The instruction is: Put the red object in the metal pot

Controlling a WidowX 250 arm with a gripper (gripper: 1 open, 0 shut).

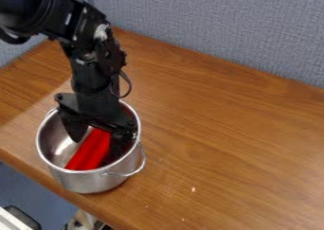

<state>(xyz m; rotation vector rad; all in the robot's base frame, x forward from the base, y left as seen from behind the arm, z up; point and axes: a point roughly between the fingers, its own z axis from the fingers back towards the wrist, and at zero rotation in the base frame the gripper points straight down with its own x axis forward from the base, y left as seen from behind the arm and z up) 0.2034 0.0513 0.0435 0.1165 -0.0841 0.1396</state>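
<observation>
The metal pot (83,182) stands near the table's front left edge. Inside it the red object (86,153) lies tilted, its lower end on the pot floor and its upper end leaning toward the far wall. My gripper (97,128) hangs straight down over the pot, dipping into its far half. Its black fingers stand apart on either side of the red object's upper end, so the gripper looks open. The arm hides the far rim of the pot.
The wooden table (228,120) stretches to the right and back of the pot. A grey-blue wall (241,26) runs behind it. The table's front edge passes just below the pot.
</observation>
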